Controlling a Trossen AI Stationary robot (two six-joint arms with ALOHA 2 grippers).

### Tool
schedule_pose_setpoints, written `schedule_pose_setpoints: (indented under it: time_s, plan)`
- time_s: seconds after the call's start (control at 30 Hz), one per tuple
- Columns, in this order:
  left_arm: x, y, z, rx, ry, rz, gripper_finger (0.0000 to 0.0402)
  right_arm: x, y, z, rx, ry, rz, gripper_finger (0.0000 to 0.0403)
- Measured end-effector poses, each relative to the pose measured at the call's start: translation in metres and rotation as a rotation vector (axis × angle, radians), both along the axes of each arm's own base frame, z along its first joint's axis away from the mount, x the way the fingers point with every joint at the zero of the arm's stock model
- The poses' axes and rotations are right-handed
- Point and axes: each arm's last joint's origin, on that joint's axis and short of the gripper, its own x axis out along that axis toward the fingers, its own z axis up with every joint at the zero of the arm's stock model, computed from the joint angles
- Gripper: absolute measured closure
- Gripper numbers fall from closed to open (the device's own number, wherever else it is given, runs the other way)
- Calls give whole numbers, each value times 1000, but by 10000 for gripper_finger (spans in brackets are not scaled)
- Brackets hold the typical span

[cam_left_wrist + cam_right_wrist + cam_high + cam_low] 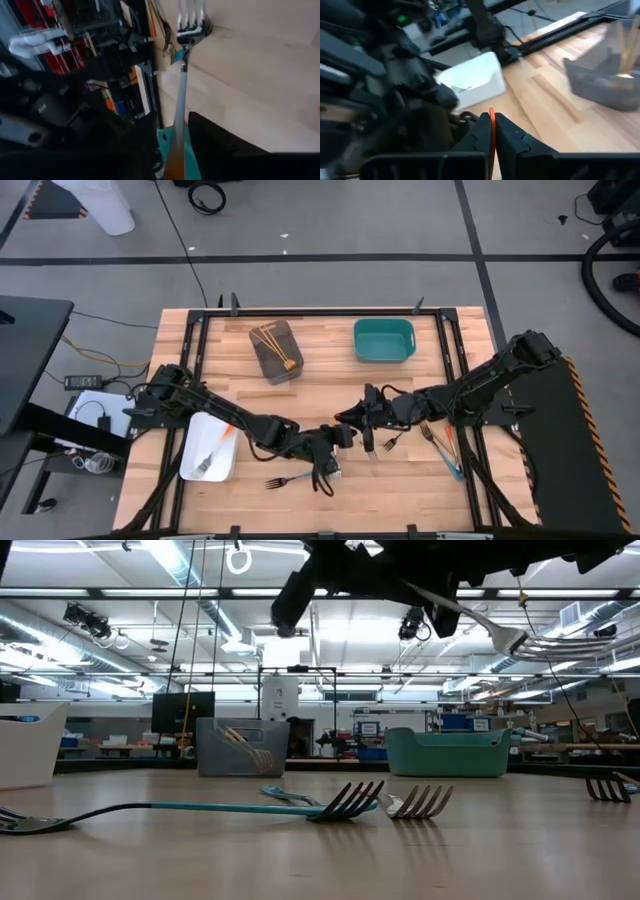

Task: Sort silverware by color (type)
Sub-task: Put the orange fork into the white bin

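The orange-handled fork [181, 95] hangs in the air over the middle of the table, passed between the two arms. We judge it light, stiff and slick, a thin metal shaft that would swivel in a loose pinch. The best hold is on the coloured handle, well back from the tines.

The right gripper [491, 122] has its jaws clamped together on the orange handle end. The left gripper [176, 150] stands around the same shaft with its jaws a little apart, a gap showing on each side.

Only the right wrist view shows that thin orange edge pinched. The left wrist view gives the shaft and tines. The high view places the white tray [192, 465] with its orange fork near the left arm, and the grey tray [268, 365] and teal tray [384, 356] farther back. The low view shows a blue-handled fork [200, 807] lying flat.
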Motion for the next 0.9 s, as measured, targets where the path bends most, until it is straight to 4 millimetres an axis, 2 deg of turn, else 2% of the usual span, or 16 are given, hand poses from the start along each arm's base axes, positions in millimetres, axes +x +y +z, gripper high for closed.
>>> schedule_pose_setpoints:
  time_s: [0.2, 0.43, 0.6, 0.73, 0.9]
  plan:
    - [-2, -1, -4, -167, -11, 75, 268, -1, -2, -3, -20, 30, -55, 387]
    - [-10, -5, -15, -602, 65, 177, 268, -1, -4, -3, -52, 31, -107, 385]
    - [-11, 6, -23, -909, 165, 318, 277, -1, -5, -1, -99, 14, -140, 385]
    - [-16, 13, -37, -980, 194, 391, 293, -1, -4, -1, -105, 9, -135, 385]
    - [-23, 11, -53, -1022, 191, 397, 315, -4, 0, 1, -116, 11, -118, 385]
